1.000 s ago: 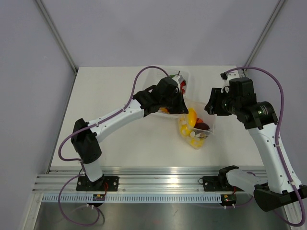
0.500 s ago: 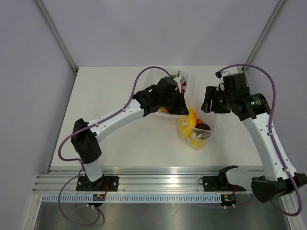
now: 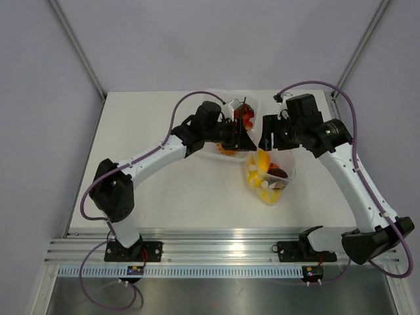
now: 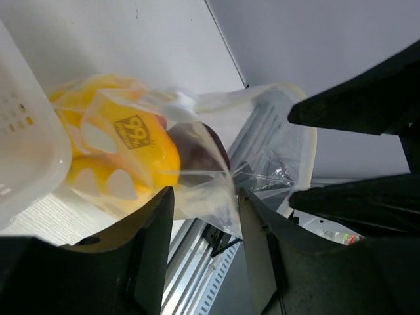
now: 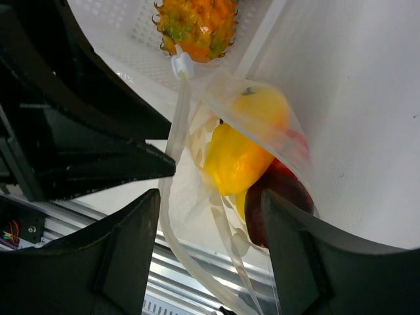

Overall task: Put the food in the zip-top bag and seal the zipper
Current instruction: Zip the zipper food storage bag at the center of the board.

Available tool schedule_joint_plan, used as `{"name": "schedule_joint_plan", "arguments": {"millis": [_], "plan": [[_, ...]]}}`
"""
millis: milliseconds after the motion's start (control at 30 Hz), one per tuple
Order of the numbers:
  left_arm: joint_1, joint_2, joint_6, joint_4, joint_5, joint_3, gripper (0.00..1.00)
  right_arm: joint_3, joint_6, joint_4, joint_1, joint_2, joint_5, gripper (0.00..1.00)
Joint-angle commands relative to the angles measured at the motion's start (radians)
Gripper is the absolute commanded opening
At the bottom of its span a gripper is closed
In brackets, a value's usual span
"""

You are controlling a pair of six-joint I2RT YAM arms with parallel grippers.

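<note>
The zip-top bag (image 3: 269, 176) lies right of centre with yellow and dark purple food (image 3: 261, 163) inside. My left gripper (image 3: 244, 136) and right gripper (image 3: 264, 136) face each other over its far end, both open. In the left wrist view the bag's thin lower edge (image 4: 216, 200) hangs between my open fingers (image 4: 154, 243), with yellow fruit (image 4: 138, 147) and a dark purple piece (image 4: 197, 147) behind. In the right wrist view the zipper (image 5: 169, 170) runs down between my wide-open fingers (image 5: 131, 249), its white slider (image 5: 180, 65) at the top.
The white tray (image 3: 253, 104) sits just behind the bag with red and orange food left in it; a spiky orange-green fruit (image 5: 197, 23) shows there in the right wrist view. The left gripper's black body (image 5: 98, 157) is close beside the right one.
My right gripper has swung left to the bag's far end, next to the left gripper. The left wrist has drawn back a little to the left. The bag has stayed put.
</note>
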Motion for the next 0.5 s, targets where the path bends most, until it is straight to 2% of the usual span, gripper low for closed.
{"name": "schedule_joint_plan", "arguments": {"millis": [0,133,267,467], "plan": [[0.026,-0.086,-0.036,0.159,0.093,-0.043,0.47,0.019,-0.015,0.042,0.02,-0.021,-0.002,0.71],[0.046,-0.115,-0.018,0.164,0.086,-0.06,0.46,0.014,-0.023,0.05,0.042,-0.014,-0.001,0.76],[0.072,-0.115,-0.018,0.17,0.104,-0.07,0.39,0.039,-0.027,0.045,0.091,0.028,0.053,0.84],[0.103,-0.131,-0.058,0.253,0.168,-0.099,0.35,0.091,-0.033,0.032,0.135,0.079,0.12,0.84]]}}
